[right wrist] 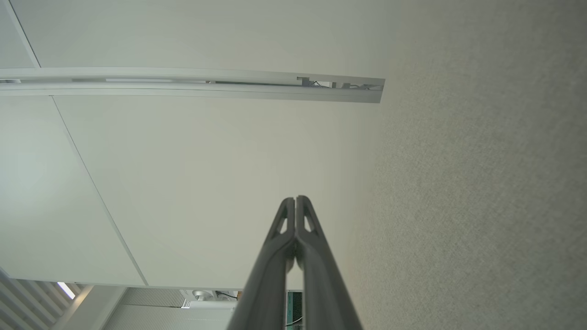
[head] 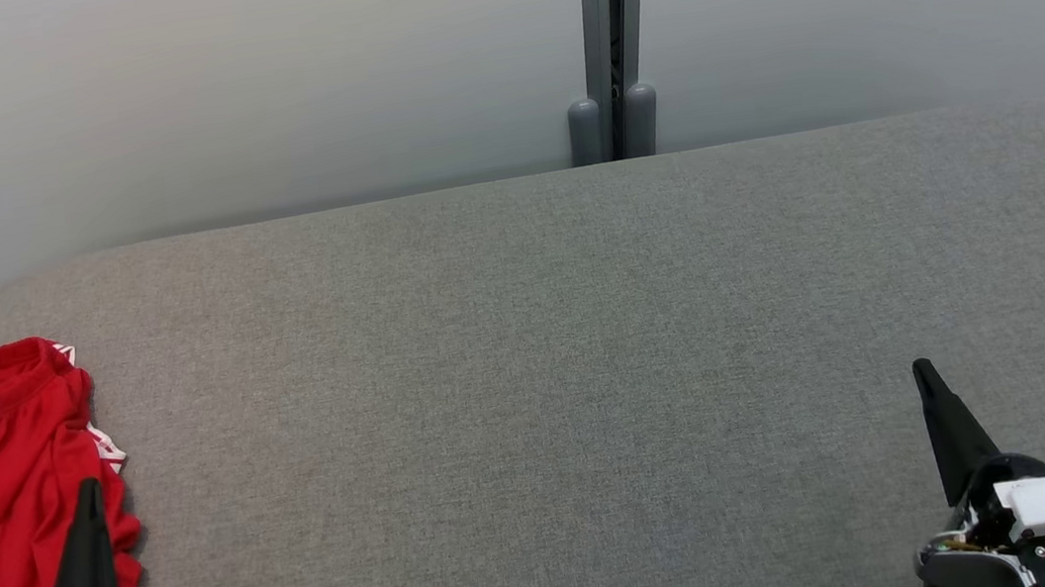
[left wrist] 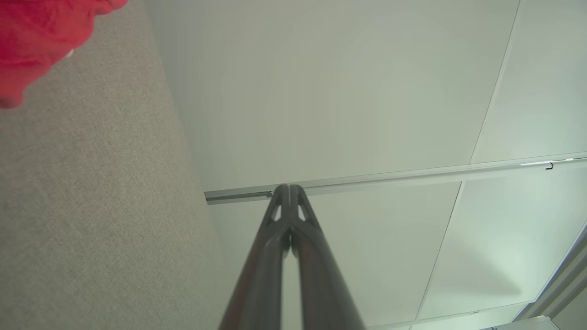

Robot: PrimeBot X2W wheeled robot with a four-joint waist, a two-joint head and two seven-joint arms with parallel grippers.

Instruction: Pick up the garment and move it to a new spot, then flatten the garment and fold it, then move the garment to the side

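A grey fabric-covered table (head: 589, 345) with rounded far corners stands before a pale panelled wall (head: 258, 87), where a vertical metal rail (head: 609, 24) ends behind two short grey posts (head: 585, 131).

The garment (head: 15, 465) at the near left is bright red with white stripes and a bit of white trim. The table (head: 533, 382) is plain flecked grey, and the far wall (head: 209, 93) is pale off-white. The left gripper (head: 89, 486) and right gripper (head: 921, 371) are both black with white casings.

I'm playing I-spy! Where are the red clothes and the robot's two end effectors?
red clothes (head: 25, 464), head view, red middle fabric.
left end effector (head: 89, 489), head view, closed fingertips.
right end effector (head: 924, 374), head view, closed fingertips.
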